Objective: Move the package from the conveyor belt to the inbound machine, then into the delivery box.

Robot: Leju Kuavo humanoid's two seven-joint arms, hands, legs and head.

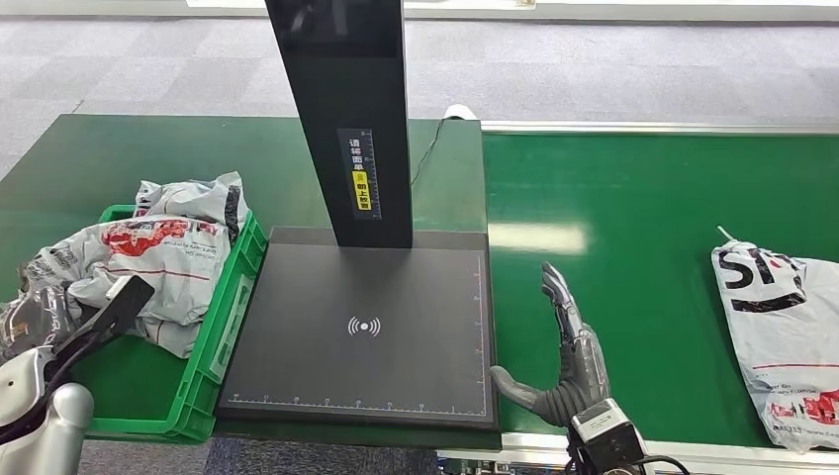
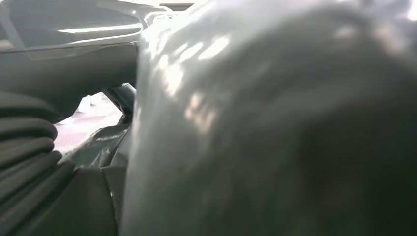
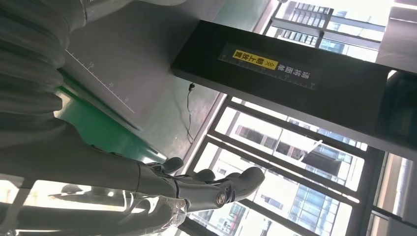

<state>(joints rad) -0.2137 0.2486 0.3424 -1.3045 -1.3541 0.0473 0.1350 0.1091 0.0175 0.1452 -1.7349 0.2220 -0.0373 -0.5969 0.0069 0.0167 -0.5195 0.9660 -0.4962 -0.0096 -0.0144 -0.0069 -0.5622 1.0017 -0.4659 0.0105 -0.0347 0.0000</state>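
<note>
1. The package (image 1: 787, 336) lies flat on the green conveyor belt (image 1: 633, 218), far to the right. Its right side and near corner are cut off by the picture edge, so its full shape is hard to see.
2. The right hand (image 1: 564, 346) stands over the belt just right of the inbound machine (image 1: 366, 336). Its fingers (image 3: 216, 189) are straight and apart and it holds nothing. It is well apart from the package.
3. The inbound machine is a flat black plate with a tall black post (image 1: 346, 109). The top of the post is cut off. A yellow label (image 1: 362, 188) sits on the post, and its writing is too small to read.
4. The green delivery box (image 1: 223, 327) is just left of the machine, touching its edge. Crumpled grey bags (image 1: 148, 262) with red print fill it — they hide the far wall of the box.
5. The left hand (image 1: 109, 307) is over the near left part of the box, beside the bags. A dark flat part sticks out, but I cannot tell if the hand is open or closed.
6. In the left wrist view a shiny grey blur (image 2: 275, 128) sits very close to the camera — it is too blurry to name.
</note>
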